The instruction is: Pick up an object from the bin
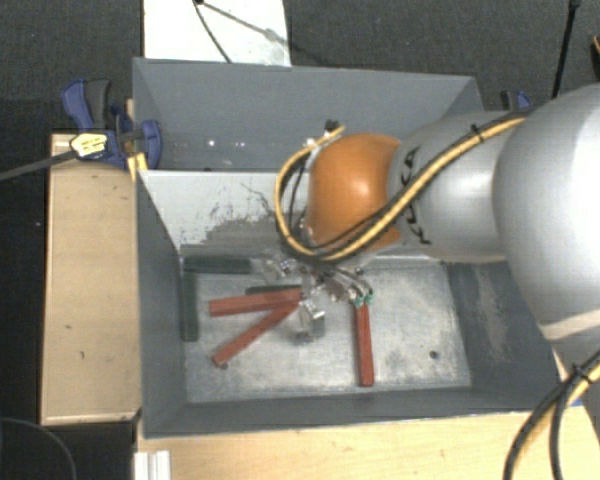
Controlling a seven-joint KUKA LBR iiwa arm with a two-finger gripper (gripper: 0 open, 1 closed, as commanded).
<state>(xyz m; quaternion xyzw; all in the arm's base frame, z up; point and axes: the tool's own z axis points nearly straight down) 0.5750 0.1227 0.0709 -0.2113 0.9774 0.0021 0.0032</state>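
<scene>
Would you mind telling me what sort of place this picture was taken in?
Probably a robotics lab's grasping test station: a large silver arm reaches into a grey metal bin holding a few red sticks and dark bars.

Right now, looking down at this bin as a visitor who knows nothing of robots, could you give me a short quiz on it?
1. True or false: the end effector is down in the grey metal bin, near its middle.
2. How many long reddish-brown sticks can be seen in it? A: two. B: three. C: six.
3. Fill in: the lone reddish-brown stick lies on the end effector's ____ side in the camera view.
Key: 1 true; 2 B; 3 right.
</scene>
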